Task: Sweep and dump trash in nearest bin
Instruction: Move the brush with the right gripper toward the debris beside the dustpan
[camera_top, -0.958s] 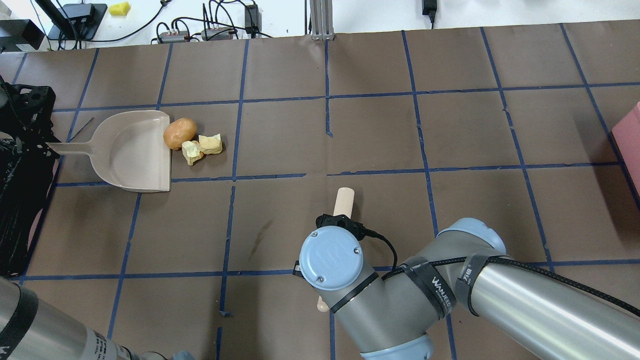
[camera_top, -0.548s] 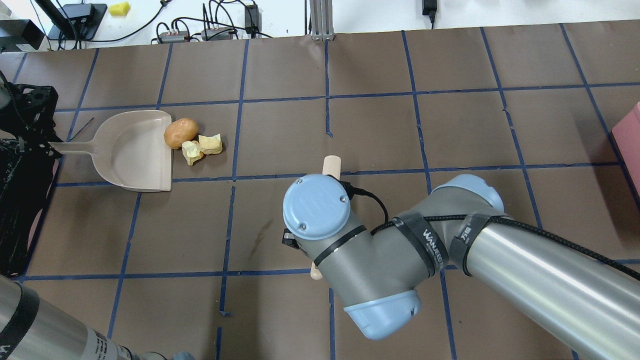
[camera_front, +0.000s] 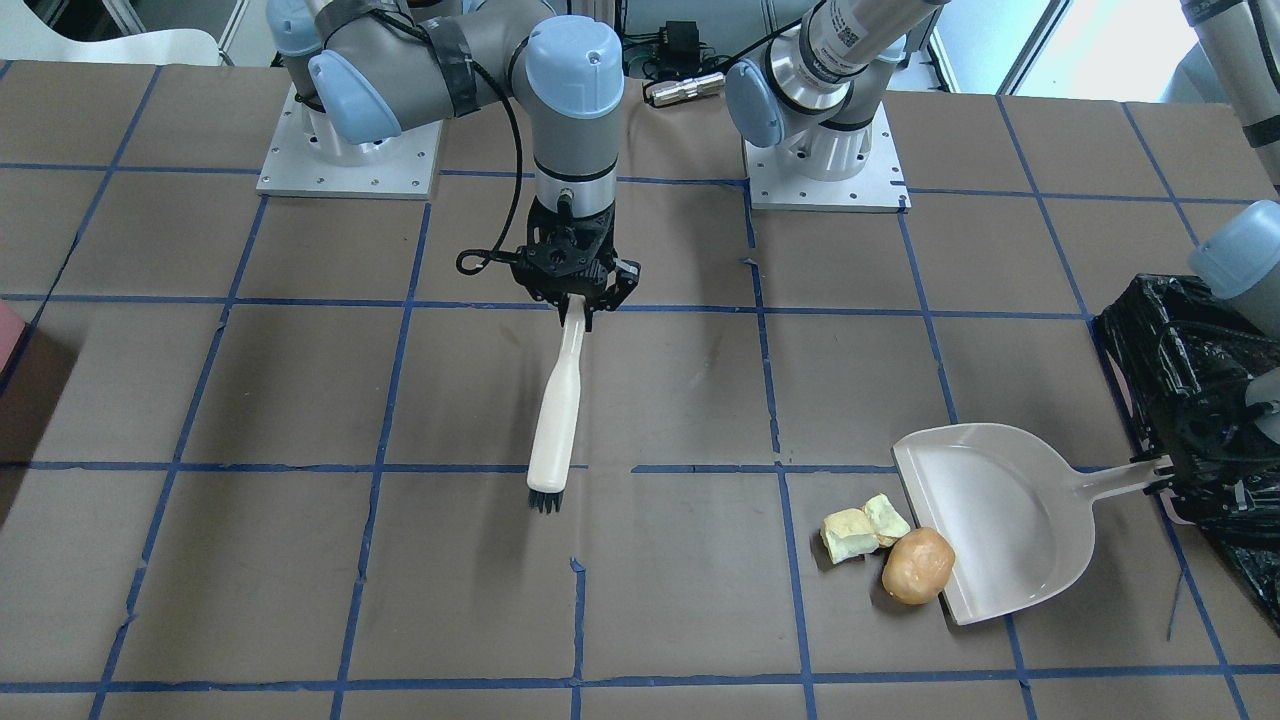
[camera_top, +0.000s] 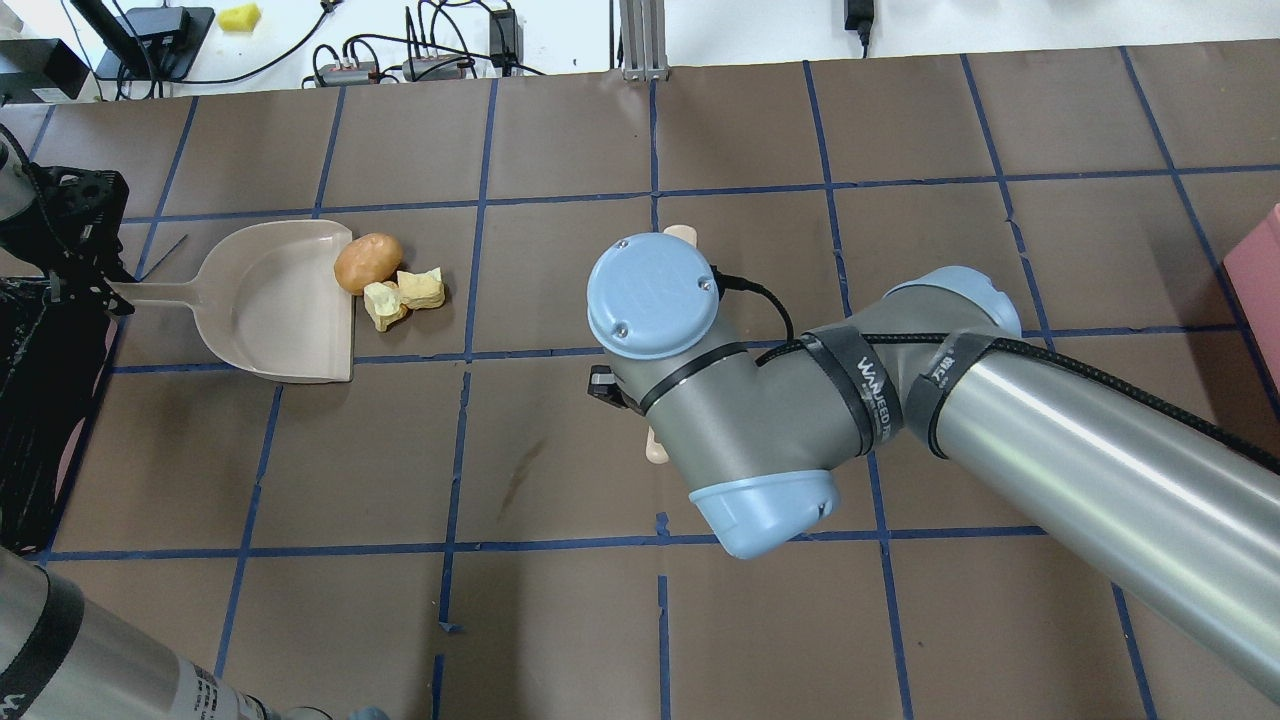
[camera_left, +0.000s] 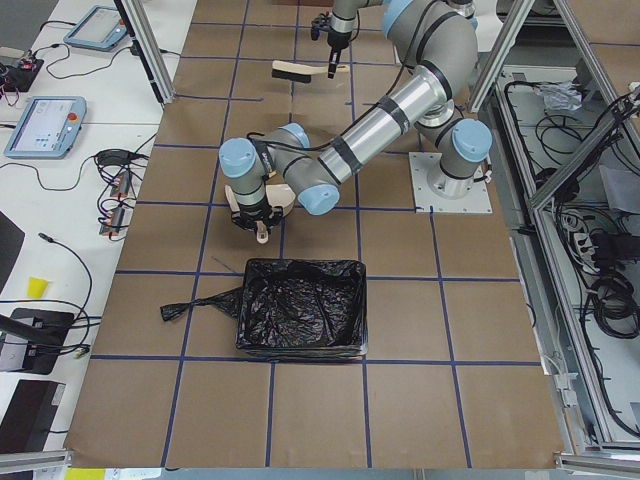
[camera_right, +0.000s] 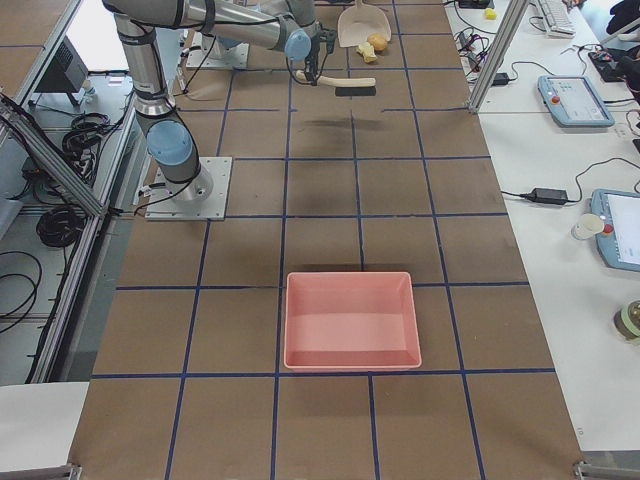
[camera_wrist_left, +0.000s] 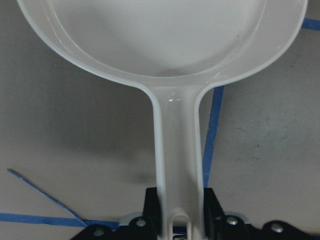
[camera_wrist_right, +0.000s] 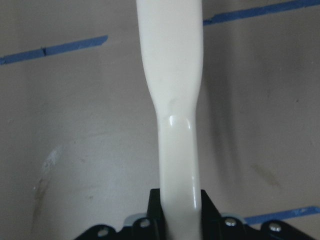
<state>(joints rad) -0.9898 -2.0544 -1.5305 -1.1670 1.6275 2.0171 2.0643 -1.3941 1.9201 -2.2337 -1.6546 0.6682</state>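
- 3 pieces of trash lie on the surface (camera_front: 300, 400) at the open lip of the dustpan (camera_front: 990, 520). The potato-like lump (camera_front: 918, 565) touches the lip, and the 2 spongy chunks (camera_front: 847, 533) sit just beside it, touching each other.
- Left hand (camera_top: 110, 290): clamped on the end of the dustpan handle. The pan is tilted, handle end raised and lip down by the surface, with its mouth facing the brush side.
- Right hand (camera_front: 575, 305): clenched on the handle end of the brush (camera_front: 556, 420). The bristles (camera_front: 545, 498) point away from the robot, appear raised off the surface, and are well apart from the trash.
- Bin (camera_left: 300, 310): black-lined, just behind the left hand and near the pan.
- Step in hand, as judged: positioning the brush for the sweep. Nothing is in the pan yet.
- Recommended: land the bristles on the side of the chunks away from the pan, in contact with the surface, then draw 1 straight stroke toward the lip.
- Risk: the round lump may roll sideways along the lip, so aim the stroke through its middle and hold the lip pressed down.
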